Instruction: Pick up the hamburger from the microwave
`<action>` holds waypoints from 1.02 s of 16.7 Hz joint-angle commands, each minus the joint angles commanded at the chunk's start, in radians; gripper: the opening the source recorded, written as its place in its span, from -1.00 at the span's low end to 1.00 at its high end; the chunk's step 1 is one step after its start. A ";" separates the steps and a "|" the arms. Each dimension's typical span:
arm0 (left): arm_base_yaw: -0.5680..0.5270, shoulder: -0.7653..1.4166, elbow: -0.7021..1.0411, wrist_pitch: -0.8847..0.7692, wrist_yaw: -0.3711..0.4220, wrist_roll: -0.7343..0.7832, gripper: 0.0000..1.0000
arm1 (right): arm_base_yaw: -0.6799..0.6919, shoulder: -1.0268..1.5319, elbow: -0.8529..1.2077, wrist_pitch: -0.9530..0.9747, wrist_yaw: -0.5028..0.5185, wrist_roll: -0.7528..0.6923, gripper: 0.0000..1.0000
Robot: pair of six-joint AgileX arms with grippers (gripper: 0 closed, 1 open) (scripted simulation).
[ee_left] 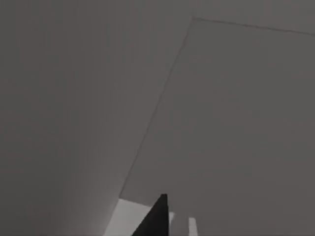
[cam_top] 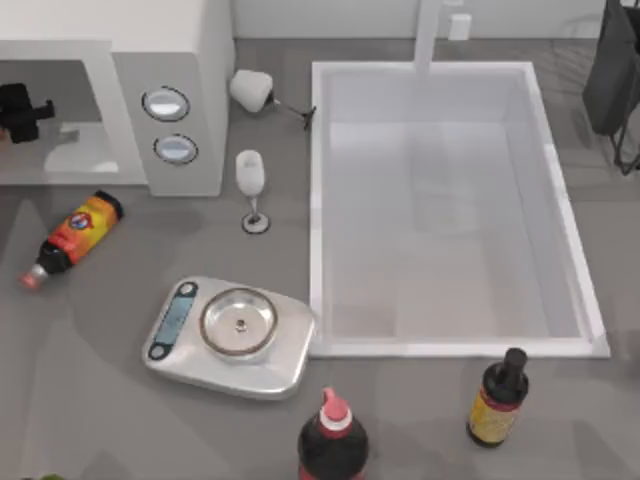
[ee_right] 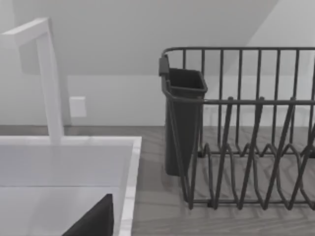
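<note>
- Top view: the left pincer [cam_top: 22, 112] sits inside the microwave [cam_top: 180, 60] cavity at the surface's far left. Whether it is open, or holds anything, cannot be told. The hamburger cannot be made out with any certainty, nor can its place in the cavity. The right arm is parked at the far right edge.
- Left wrist view: grey cavity walls meet close ahead, so a blind reach could knock a wall or push the bun away.
- Right wrist view: the sink [ee_right: 129, 162], faucet [ee_right: 49, 78] and dish rack [ee_right: 246, 128] are near.
</note>
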 joint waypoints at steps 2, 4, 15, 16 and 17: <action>-0.031 -0.056 -0.043 -0.014 -0.002 -0.003 -1.00 | 0.000 0.000 0.000 0.000 0.000 0.000 1.00; -0.078 -0.156 -0.105 -0.035 -0.005 -0.009 -1.00 | 0.000 0.000 0.000 0.000 0.000 0.000 1.00; -0.323 -0.672 -0.423 -0.139 -0.020 -0.035 -1.00 | 0.000 0.000 0.000 0.000 0.000 0.000 1.00; -0.323 -0.672 -0.423 -0.139 -0.020 -0.035 -1.00 | 0.000 0.000 0.000 0.000 0.000 0.000 1.00; -0.323 -0.672 -0.423 -0.139 -0.020 -0.035 -1.00 | 0.000 0.000 0.000 0.000 0.000 0.000 1.00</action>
